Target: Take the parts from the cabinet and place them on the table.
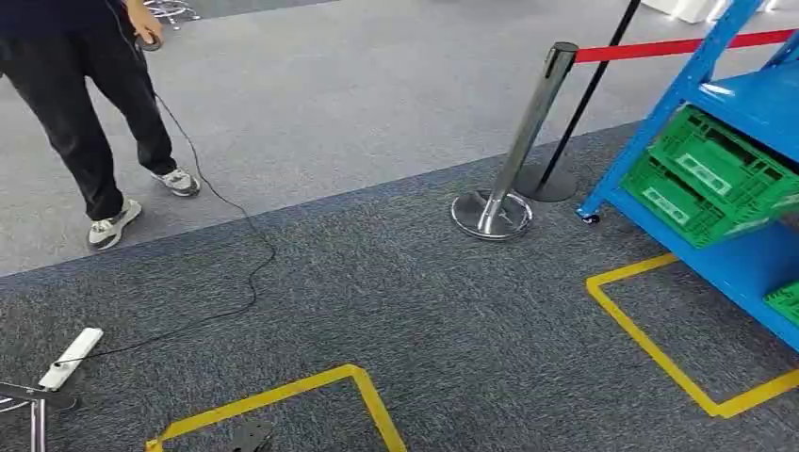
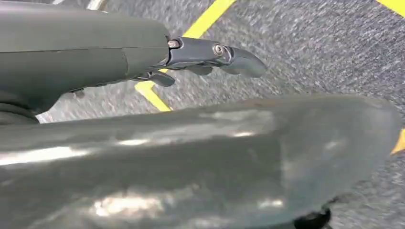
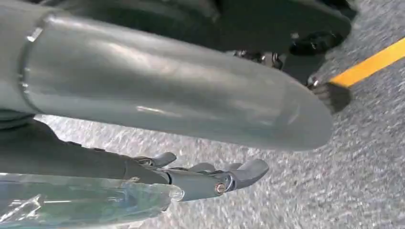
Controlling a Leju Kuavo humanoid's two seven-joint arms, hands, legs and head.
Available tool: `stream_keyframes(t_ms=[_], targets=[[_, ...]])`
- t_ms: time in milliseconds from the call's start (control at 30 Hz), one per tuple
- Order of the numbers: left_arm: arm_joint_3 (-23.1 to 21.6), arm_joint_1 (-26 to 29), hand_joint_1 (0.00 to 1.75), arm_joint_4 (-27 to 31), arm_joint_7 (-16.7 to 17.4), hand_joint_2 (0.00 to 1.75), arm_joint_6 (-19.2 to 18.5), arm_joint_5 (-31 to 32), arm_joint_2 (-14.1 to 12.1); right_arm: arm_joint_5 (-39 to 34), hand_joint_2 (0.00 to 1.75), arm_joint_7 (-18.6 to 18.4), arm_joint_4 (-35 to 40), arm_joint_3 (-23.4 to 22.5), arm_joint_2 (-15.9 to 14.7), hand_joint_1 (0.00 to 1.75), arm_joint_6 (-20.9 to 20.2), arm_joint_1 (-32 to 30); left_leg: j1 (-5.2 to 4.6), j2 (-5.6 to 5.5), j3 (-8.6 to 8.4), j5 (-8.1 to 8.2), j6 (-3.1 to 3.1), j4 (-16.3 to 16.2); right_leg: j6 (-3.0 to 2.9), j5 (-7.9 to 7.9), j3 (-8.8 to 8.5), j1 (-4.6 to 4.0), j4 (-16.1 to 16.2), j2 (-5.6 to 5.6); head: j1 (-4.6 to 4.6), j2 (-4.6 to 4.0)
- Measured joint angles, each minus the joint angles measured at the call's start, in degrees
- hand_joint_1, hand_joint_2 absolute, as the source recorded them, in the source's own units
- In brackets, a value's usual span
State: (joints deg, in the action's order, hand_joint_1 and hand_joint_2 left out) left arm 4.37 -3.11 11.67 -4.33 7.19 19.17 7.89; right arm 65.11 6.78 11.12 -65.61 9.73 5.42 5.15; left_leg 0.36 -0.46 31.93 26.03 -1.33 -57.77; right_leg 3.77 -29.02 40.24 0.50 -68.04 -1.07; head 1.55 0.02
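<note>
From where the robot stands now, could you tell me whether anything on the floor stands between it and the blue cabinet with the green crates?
Nothing visible does: bare carpet and yellow floor tape lead to the blue cabinet; the stanchion stands left of it.

Looks like an industrial test hall or warehouse area. Grey carpet tile with yellow tape boxes (image 1: 300,394), blue steel rack (image 1: 744,132) holding green crates (image 1: 711,174), stanchion (image 1: 513,151) with red belt.

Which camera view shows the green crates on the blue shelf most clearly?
The head view shows them best: the green crates sit tilted on the blue shelf, at the right of the picture, with their labels facing out. The two wrist views look down at grey carpet and yellow floor tape, with the robot's own hands, and give nothing of the crates.
</note>
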Motion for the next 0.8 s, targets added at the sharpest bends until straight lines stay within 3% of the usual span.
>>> stream_keyframes(t_ms=[67,100,133,200,233,267,400,433,467,500,567,600,633,700,733,767,800], targets=[[0.0,0.2,0.0,0.0,0.0,0.0,0.0,0.0,-0.2,0.0,0.0,0.1,0.0,0.0,0.0,0.0,0.0,0.1,-0.25,1.78,0.02,0.1,-0.15,0.0,0.18,-3.27,3.67,0.02,-8.3,0.59,-0.02,0.0],[0.0,0.1,0.0,0.0,0.0,0.0,0.0,0.0,-0.3,0.0,0.0,0.0,0.0,0.0,0.0,0.0,-0.1,-0.1,-0.29,2.49,-0.01,0.12,-0.16,0.0,0.21,-2.97,3.74,0.02,-9.0,0.63,-0.02,0.0],[0.0,0.0,0.0,0.0,0.0,0.0,0.0,0.0,-0.4,0.1,0.0,0.1,0.0,0.0,0.0,0.0,-0.1,-0.2,-0.31,3.07,-0.05,0.15,-0.15,0.0,0.17,-1.59,2.46,0.01,-7.0,0.66,0.0,0.0],[0.0,-0.1,0.0,0.0,0.0,0.0,0.0,0.1,-0.4,0.1,0.0,0.1,0.0,0.0,0.0,0.0,0.0,-0.2,-0.31,4.24,-0.29,0.33,0.08,0.0,-0.11,2.64,-3.27,-0.02,2.9,1.71,0.02,0.0],[0.0,-0.1,0.0,0.0,0.0,0.0,0.0,0.1,-0.4,0.1,0.0,0.1,0.0,0.0,0.0,0.0,0.0,-0.1,-0.4,4.76,-0.54,0.5,0.34,-0.1,-0.33,3.76,-6.42,-0.21,8.1,4.67,0.02,0.0],[0.0,-0.2,0.0,0.0,0.0,0.0,0.0,0.1,-0.4,0.2,0.0,0.1,0.0,0.0,0.0,0.0,0.0,0.2,-0.84,5.29,-0.57,0.76,0.75,-0.3,-0.76,3.4,-6.89,-0.54,8.9,5.02,-0.07,0.0],[0.0,-0.6,0.0,0.0,0.0,0.0,0.0,0.1,-0.4,0.3,0.0,0.1,0.0,0.0,0.0,0.0,0.0,0.1,-0.55,7.05,-0.88,0.76,1.86,0.0,-2.1,3.89,-6.56,-0.76,9.2,2.6,-0.02,0.0],[0.0,-0.7,0.0,0.0,0.0,0.0,0.0,0.1,-0.4,0.3,0.0,0.1,0.0,0.0,0.0,0.0,0.0,0.0,-0.24,5.23,-0.81,1.37,2.35,-0.6,-2.44,4.18,-6.76,-0.37,9.6,1.99,-0.11,0.0],[0.0,-0.8,0.0,0.0,-0.1,0.0,0.0,0.1,-0.3,0.4,0.0,0.1,0.0,0.0,0.0,0.0,0.0,0.1,-0.24,2.8,0.36,3.17,2.58,-3.0,-2.71,4.32,-6.73,-0.19,9.6,1.52,-0.35,0.0],[0.1,-0.7,0.0,0.0,-0.1,0.0,0.0,0.0,-0.3,0.4,0.0,0.2,0.0,0.0,0.0,0.0,0.0,0.3,-0.2,1.54,2.36,5.53,2.76,-7.4,-2.85,4.39,-6.64,-0.08,9.6,0.93,-0.41,0.0],[0.5,-0.5,0.0,0.0,-0.2,0.0,0.0,-0.2,-0.4,0.5,0.0,0.2,0.0,0.0,0.0,0.0,-0.1,0.4,-0.18,0.82,6.9,9.03,2.95,-16.4,-2.98,4.37,-6.51,0.0,9.6,-0.57,-0.55,0.0],[0.6,-0.3,0.0,0.0,-0.2,0.0,0.0,-0.2,-0.4,0.4,0.0,0.3,0.0,0.0,0.0,0.0,-0.1,0.3,-0.15,0.78,7.93,8.92,2.95,-18.1,-2.96,4.39,-6.53,0.03,9.6,-1.26,-0.57,0.0],[0.7,-0.3,0.0,0.0,-0.2,0.0,0.0,-0.1,-0.5,0.5,0.0,0.3,0.0,0.0,0.0,0.0,-0.1,0.2,-0.13,0.74,7.71,7.37,2.96,-17.0,-2.9,4.43,-6.56,0.1,9.6,-2.05,-0.55,0.0],[0.8,-0.5,0.0,0.0,-0.2,0.0,0.1,0.0,-0.5,0.5,0.0,0.3,0.0,0.0,0.0,0.0,-0.2,0.2,0.21,0.06,3.81,1.79,3.01,-8.4,-2.55,4.58,-6.63,0.38,9.6,-3.75,-0.55,0.0],[0.9,-0.5,0.0,0.0,-0.2,0.0,0.1,0.0,-0.6,0.5,0.0,0.3,0.0,0.0,0.0,0.0,-0.2,0.2,0.62,-1.59,1.51,-0.23,3.26,-3.6,-2.18,4.62,-6.6,0.49,9.5,-4.47,-0.57,0.0],[1.0,-0.5,0.0,0.0,-0.2,0.0,0.0,0.0,-0.5,0.5,0.0,0.4,0.0,0.0,0.0,0.0,-0.2,0.3,1.17,-4.91,0.43,-0.4,3.58,-0.7,-1.71,4.59,-6.29,0.17,9.2,-5.04,-0.77,0.0],[1.0,-0.5,0.0,0.0,-0.2,0.0,0.0,0.0,-0.4,0.5,0.0,0.4,0.0,0.0,0.0,0.0,-0.2,0.5,1.23,-4.97,0.25,0.0,3.21,-0.2,-1.44,4.59,-5.79,0.2,8.9,-5.75,-0.81,0.0]])
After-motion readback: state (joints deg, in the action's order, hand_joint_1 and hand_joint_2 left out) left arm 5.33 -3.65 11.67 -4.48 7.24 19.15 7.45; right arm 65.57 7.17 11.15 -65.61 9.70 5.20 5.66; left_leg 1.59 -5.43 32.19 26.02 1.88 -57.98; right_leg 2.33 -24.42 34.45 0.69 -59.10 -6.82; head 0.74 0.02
